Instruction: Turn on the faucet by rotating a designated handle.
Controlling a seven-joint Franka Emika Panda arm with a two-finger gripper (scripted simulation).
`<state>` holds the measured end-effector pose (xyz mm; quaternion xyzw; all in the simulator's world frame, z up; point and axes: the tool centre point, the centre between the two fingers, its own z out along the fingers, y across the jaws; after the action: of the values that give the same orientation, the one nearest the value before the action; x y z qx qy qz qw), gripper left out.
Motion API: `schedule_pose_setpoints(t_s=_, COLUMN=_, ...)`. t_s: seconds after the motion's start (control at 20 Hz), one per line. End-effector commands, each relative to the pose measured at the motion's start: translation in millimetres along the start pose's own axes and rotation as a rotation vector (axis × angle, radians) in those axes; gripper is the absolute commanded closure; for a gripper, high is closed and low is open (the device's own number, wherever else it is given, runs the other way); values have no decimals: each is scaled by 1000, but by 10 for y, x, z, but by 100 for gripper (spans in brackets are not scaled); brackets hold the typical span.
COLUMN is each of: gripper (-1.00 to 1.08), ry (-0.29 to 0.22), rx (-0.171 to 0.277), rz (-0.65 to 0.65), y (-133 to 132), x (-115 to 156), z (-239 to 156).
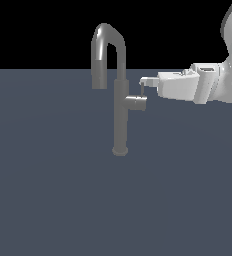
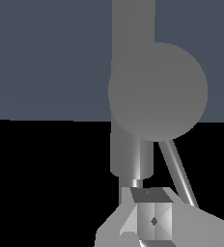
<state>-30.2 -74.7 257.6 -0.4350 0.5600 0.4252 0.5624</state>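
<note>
The faucet [image 1: 120,117] is a tall grey column with a round base and an arched spout [image 1: 105,37] that turns down toward the exterior view's left. The handle [image 1: 137,103] is a short stub jutting toward the exterior view's right, with a thin lever [image 1: 142,89] rising from its end. My gripper [image 1: 143,80] reaches in from the right, level with the lever's top, touching or nearly touching it. In the wrist view the handle's round end face [image 2: 157,91] fills the middle. The lever [image 2: 179,173] runs close beside my fingertips [image 2: 153,219], which are pressed together and hold nothing.
The faucet stands on a flat blue-grey floor [image 1: 48,200]. The white arm [image 1: 213,82] comes in from the exterior view's upper right. Nothing else shows.
</note>
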Motion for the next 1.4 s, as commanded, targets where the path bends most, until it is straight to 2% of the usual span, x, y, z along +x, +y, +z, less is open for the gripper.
schedule_pose_setpoints(t_s=0.0, gripper=108, ry=-5, rx=-8, rz=6, y=138, x=-6, z=-2)
schedule_pose_setpoints(t_s=0.1, gripper=108, ry=-5, rx=-8, rz=6, y=173, x=-7, z=-3)
schedule_pose_setpoints(t_s=0.15, gripper=108, ry=-2, rx=-2, rz=-4, y=92, x=-30, z=-1)
schedule_pose_setpoints(t_s=0.6, gripper=108, ry=-6, rx=-8, rz=6, y=461, x=156, z=-4)
schedule_pose_setpoints(t_s=0.7, gripper=108, ry=-5, rx=-5, rz=-15, y=368, x=64, z=-4)
schedule_pose_setpoints(t_s=1.05, gripper=108, ry=-6, rx=-8, rz=5, y=618, x=430, z=-4)
schedule_pose_setpoints(t_s=1.1, gripper=108, ry=-6, rx=-8, rz=5, y=618, x=430, z=-4)
schedule_pose_setpoints(t_s=1.15, gripper=108, ry=-10, rx=-8, rz=-29, y=516, x=247, z=-3)
schedule_pose_setpoints(t_s=1.35, gripper=108, ry=-8, rx=-8, rz=-13, y=566, x=488, z=-2)
